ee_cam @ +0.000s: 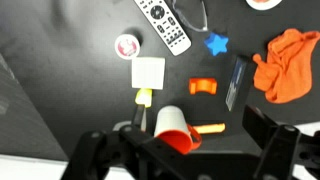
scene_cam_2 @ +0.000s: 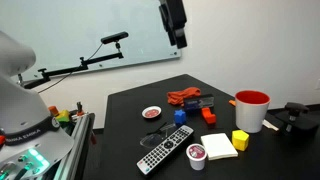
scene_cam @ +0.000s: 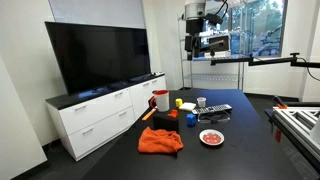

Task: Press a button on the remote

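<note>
Silver oblong remote with dark keys is lying just beside a small white cup, and the gripper hanging high above, jaws spread wide and empty, is risking mashing several keys or clipping that cup

In an exterior view, remote lies diag. nr the worktop edge closest to cam, small tub just beside one end. Pad & block next along that edge, big cup behind them. Cloth twd far edge; plate betw. cloth & remote.
</note>
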`<action>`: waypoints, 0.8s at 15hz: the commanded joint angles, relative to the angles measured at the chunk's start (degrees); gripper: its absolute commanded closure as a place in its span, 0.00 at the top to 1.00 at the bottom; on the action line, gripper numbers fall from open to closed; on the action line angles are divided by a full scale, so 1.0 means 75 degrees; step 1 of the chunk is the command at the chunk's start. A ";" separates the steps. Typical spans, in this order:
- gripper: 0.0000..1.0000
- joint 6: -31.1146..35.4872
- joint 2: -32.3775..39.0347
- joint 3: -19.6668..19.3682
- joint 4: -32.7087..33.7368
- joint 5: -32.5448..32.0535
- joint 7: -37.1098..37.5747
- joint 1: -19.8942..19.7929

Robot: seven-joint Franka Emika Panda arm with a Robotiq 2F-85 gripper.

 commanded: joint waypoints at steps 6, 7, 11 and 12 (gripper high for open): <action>1.00 -0.0178 -0.0275 0.0008 0.0395 0.0007 -0.0007 -0.0012; 1.00 -0.0178 -0.0257 0.0008 0.0395 0.0007 -0.0007 -0.0012; 1.00 -0.0422 -0.0247 -0.0575 0.0411 0.1075 -0.2295 0.0384; 1.00 -0.0551 -0.0248 -0.0715 0.0479 0.1298 -0.2780 0.0426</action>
